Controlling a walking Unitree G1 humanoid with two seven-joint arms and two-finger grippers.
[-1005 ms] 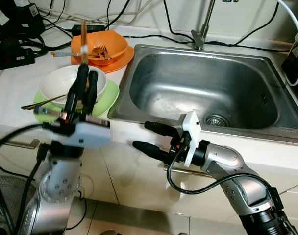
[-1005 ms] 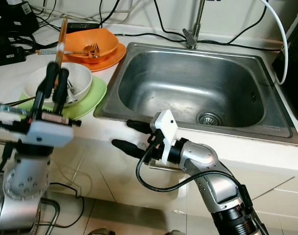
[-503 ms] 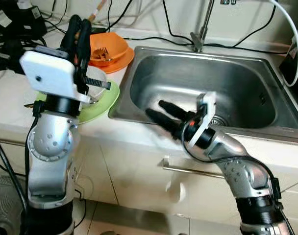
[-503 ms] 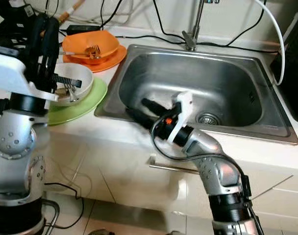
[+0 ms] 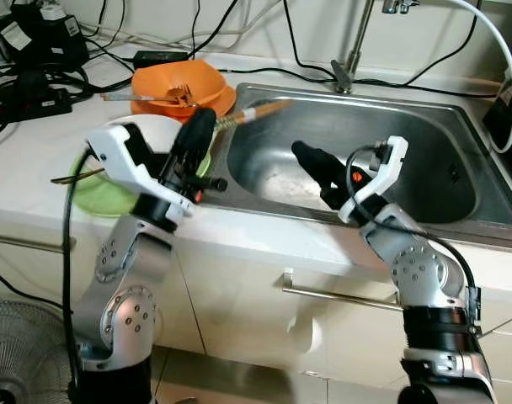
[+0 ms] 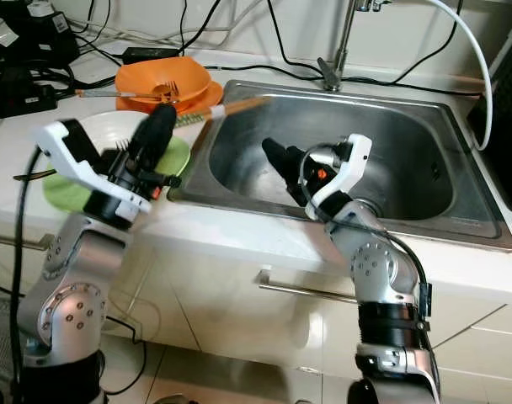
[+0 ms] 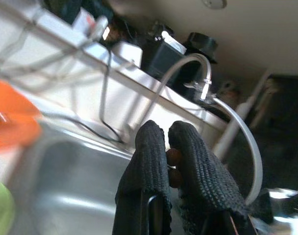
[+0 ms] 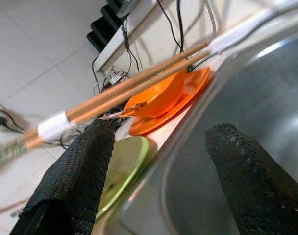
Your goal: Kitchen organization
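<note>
Wooden chopsticks point(image 5: 254, 111): your left gripper point(image 5: 201, 126) clamps them; tips reach over the sink's point(image 5: 424, 126) left rim.
Right gripper point(image 5: 311, 166): fingers spread wide above the sink, holding nothing.
Beside you: white bowl point(image 5: 155, 128) on green plate point(image 5: 83, 189) (counter's front edge), orange bowl point(image 5: 176, 77) behind, cables at the counter's back edge.

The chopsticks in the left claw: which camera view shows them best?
Right wrist view: the chopsticks run long and sharp past the orange bowl. The eye views show them small, over the sink edge. The left wrist view shows just their ends between the left claw fingers.
</note>
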